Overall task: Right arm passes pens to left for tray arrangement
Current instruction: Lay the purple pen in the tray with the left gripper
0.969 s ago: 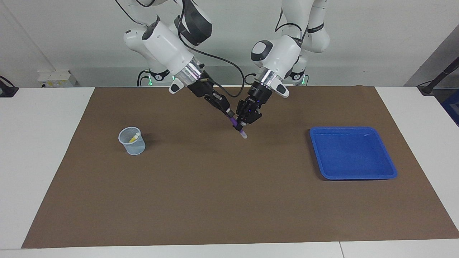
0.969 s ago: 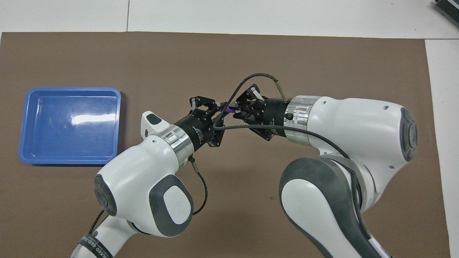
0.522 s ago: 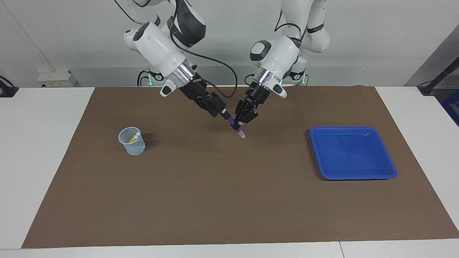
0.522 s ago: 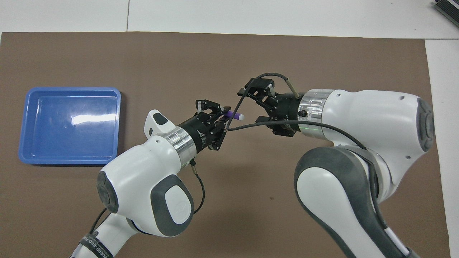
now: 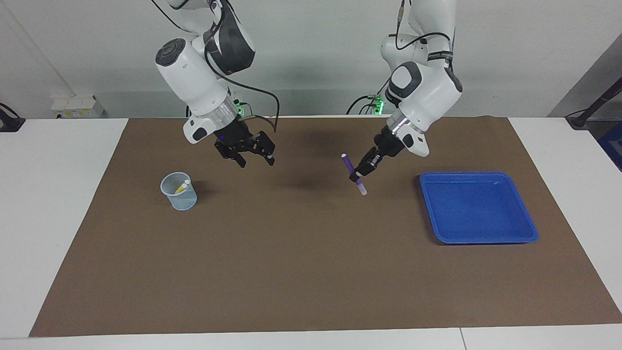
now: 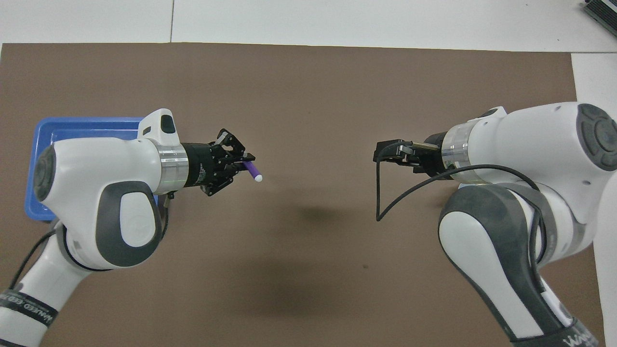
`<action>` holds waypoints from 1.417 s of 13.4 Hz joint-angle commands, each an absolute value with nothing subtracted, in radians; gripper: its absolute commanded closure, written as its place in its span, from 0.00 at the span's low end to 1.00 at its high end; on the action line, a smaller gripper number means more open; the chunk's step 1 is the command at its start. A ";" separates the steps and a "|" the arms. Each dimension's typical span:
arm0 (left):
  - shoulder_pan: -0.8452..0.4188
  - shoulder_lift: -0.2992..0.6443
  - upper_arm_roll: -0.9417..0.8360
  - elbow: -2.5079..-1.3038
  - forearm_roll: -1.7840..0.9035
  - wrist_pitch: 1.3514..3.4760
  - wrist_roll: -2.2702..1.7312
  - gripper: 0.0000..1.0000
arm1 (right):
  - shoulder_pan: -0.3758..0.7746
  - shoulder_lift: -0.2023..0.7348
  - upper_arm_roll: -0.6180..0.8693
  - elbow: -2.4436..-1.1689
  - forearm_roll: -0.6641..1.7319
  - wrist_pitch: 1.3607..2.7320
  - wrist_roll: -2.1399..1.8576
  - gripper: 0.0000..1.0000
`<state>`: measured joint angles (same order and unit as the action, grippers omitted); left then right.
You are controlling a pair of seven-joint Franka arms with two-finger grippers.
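Observation:
My left gripper is shut on the purple pen and holds it tilted, whitish cap down, above the brown mat between the mat's middle and the blue tray. In the overhead view the left gripper grips the purple pen, and the left arm covers most of the tray. My right gripper is open and empty, in the air over the mat near the pale-blue mesh cup; it also shows in the overhead view. A yellow pen stands in the cup. The green pen does not show.
A brown mat covers most of the white table. The tray has nothing in it. The cup stands toward the right arm's end, the tray toward the left arm's end. In the overhead view the right arm hides the cup.
The right gripper let go of the purple pen and drew back toward the cup. The left gripper kept the pen and carried it toward the tray. The two grippers are now far apart.

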<state>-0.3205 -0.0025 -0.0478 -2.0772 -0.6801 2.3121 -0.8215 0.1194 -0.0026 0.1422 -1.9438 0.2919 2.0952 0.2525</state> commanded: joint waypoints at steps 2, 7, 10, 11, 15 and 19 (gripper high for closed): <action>-0.230 -0.003 -0.054 -1.994 -0.424 2.078 -0.666 1.00 | 0.042 -0.052 0.149 -2.071 0.120 2.097 -0.090 0.00; -0.097 -0.003 -0.054 -1.990 -0.181 2.017 -0.320 1.00 | -0.073 -0.023 0.150 -2.100 -0.029 2.103 -0.216 0.28; 0.015 -0.008 -0.054 -2.005 -0.121 2.003 -0.051 1.00 | -0.121 -0.017 0.150 -2.132 -0.029 2.114 -0.204 0.44; 0.046 -0.002 -0.054 -2.006 -0.098 2.008 0.012 1.00 | -0.138 -0.009 0.152 -2.144 -0.029 2.129 -0.196 0.46; 0.090 0.057 -0.054 -2.045 -0.051 2.132 0.106 1.00 | -0.146 0.012 0.153 -2.149 -0.029 2.143 -0.118 0.49; 0.092 0.127 -0.054 -2.057 -0.051 2.227 0.109 1.00 | -0.150 0.028 0.152 -2.151 -0.029 2.152 -0.114 0.49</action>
<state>0.0791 0.0999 -0.0437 -2.0459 -0.0695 2.1774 0.0968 -0.1337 0.0217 0.1394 -2.1385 -0.0101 2.1273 -0.1379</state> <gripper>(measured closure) 0.819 0.489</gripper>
